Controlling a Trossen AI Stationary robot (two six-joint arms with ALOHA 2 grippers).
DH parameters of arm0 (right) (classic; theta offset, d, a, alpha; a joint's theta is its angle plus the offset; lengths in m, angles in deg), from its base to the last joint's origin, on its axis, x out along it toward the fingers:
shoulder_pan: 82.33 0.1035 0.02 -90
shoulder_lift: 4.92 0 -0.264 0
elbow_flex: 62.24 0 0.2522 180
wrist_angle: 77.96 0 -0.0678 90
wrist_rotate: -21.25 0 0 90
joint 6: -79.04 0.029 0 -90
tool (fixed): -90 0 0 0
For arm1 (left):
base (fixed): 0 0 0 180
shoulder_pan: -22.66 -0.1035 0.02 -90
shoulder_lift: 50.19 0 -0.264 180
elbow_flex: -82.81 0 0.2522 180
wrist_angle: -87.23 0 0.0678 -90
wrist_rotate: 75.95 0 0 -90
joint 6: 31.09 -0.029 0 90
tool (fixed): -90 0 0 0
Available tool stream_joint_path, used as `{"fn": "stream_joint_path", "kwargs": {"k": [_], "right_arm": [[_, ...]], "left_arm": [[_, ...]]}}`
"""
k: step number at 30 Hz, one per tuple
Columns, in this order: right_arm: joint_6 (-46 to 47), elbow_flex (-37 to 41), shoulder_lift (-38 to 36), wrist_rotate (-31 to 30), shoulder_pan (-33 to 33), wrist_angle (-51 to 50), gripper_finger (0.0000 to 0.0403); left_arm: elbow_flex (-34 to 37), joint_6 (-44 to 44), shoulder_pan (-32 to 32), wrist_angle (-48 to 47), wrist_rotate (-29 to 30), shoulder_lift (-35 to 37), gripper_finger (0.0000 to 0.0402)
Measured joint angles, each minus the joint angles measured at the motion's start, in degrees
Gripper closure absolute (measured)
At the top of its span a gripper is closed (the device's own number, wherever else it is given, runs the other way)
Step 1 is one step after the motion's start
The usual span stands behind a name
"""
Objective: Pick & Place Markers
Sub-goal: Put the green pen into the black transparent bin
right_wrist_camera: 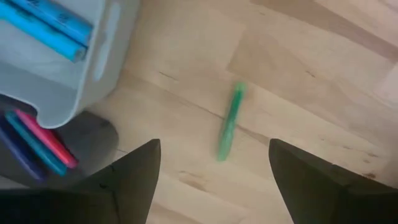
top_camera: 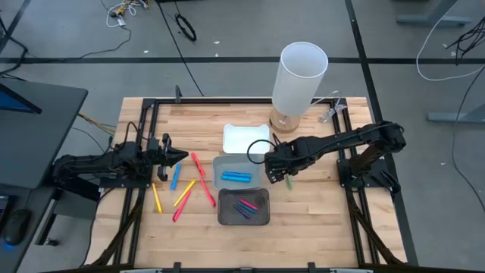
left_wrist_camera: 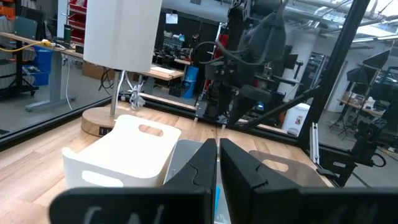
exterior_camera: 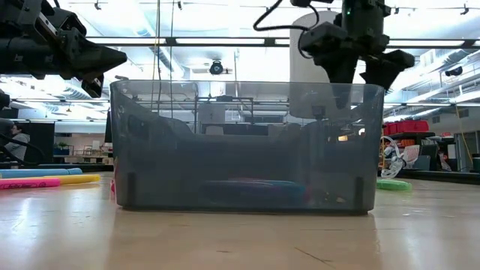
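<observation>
A green marker (right_wrist_camera: 230, 121) lies flat on the wood right of the light grey tray (top_camera: 224, 162); in the high view the green marker (top_camera: 289, 182) is just beyond that tray's right edge. My right gripper (right_wrist_camera: 214, 168) hangs open above it, pointing down, one finger on either side and clear of it. Blue markers (top_camera: 236, 177) lie in the light grey tray. Pink, blue and purple markers (top_camera: 245, 206) lie in the dark tray (top_camera: 224, 218). Several red, blue, yellow and orange markers (top_camera: 185, 193) are scattered on the table's left half. My left gripper (top_camera: 178, 157) waits shut at the left, above the table.
A white tray (top_camera: 246, 138) stands behind the light grey one. A lamp with a tall white shade (top_camera: 301, 76) and a round wooden foot stands at the far edge. A black frame (top_camera: 227, 101) borders the table. Bare wood lies at the near right.
</observation>
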Motion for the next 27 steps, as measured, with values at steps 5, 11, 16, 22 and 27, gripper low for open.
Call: {"fn": "stream_joint_path", "kwargs": {"k": [5,11,16,22,27], "right_arm": [[2.8,2.2,-0.9,1.0,-0.8,0.9,0.0105],[3.6,5.0,-2.4,1.5,-1.1,2.6,0.0105],[3.4,7.1,-2.7,2.6,-1.9,4.2,0.0105],[2.7,10.3,-2.7,2.9,-2.1,8.6,0.0105],[3.0,12.9,-2.7,2.9,-2.2,10.3,0.0105]], "left_arm": [[0.0,0.0,0.0,0.0,0.0,0.0,0.0378],[0.0,0.0,0.0,0.0,0.0,0.0,0.0378],[0.0,0.0,0.0,0.0,0.0,0.0,0.0378],[0.0,0.0,0.0,0.0,0.0,0.0,0.0378],[0.0,0.0,0.0,0.0,0.0,0.0,0.0378]]}}
